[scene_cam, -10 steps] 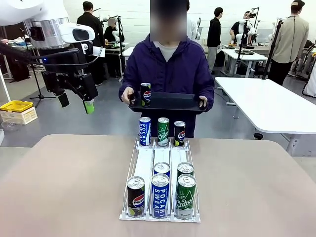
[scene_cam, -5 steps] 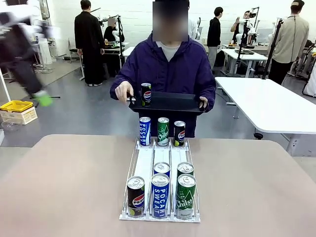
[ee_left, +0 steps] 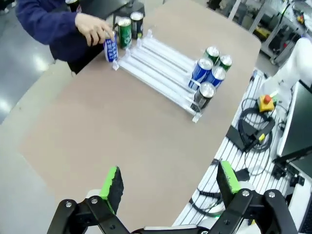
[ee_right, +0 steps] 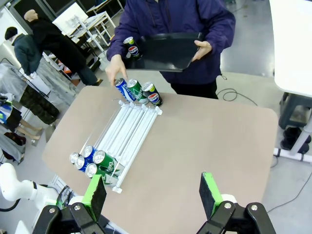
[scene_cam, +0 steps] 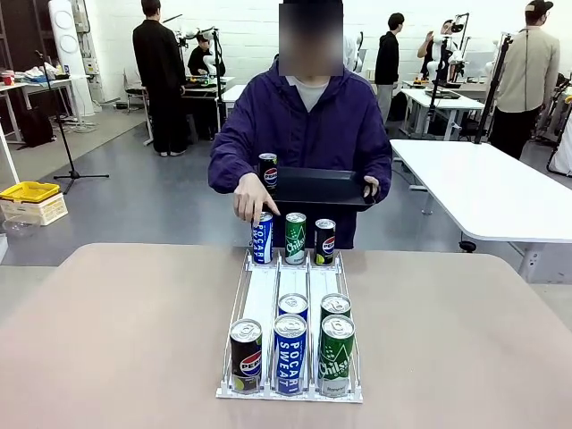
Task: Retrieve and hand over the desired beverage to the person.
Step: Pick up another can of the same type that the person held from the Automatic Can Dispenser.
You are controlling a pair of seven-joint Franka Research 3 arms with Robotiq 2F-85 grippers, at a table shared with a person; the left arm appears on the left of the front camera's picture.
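The person [scene_cam: 304, 125] in a purple jacket stands at the far side, one hand holding a black tray [scene_cam: 322, 186] that carries a Pepsi can [scene_cam: 268, 170]. The other hand [scene_cam: 252, 201] rests on the blue Pocari Sweat can [scene_cam: 262, 239] at the far end of the white three-lane rack [scene_cam: 265, 295]. A green Chilsung can [scene_cam: 295, 238] and a Pepsi can [scene_cam: 325, 241] stand beside it. Several more cans fill the rack's near end [scene_cam: 290, 353]. My left gripper [ee_left: 170, 183] hangs open high above the table's side. My right gripper [ee_right: 152, 192] is open too, high over the near edge.
The tan table [scene_cam: 107, 340] is bare on both sides of the rack. A white table [scene_cam: 483, 188] stands at the right and a yellow crate [scene_cam: 31, 192] on the floor at the left. Cables and a red stop button [ee_left: 266, 100] lie beside the table.
My left arm has swung out of the front view to the left. The person's hand has left the tray and come down onto the blue can at the rack's far end.
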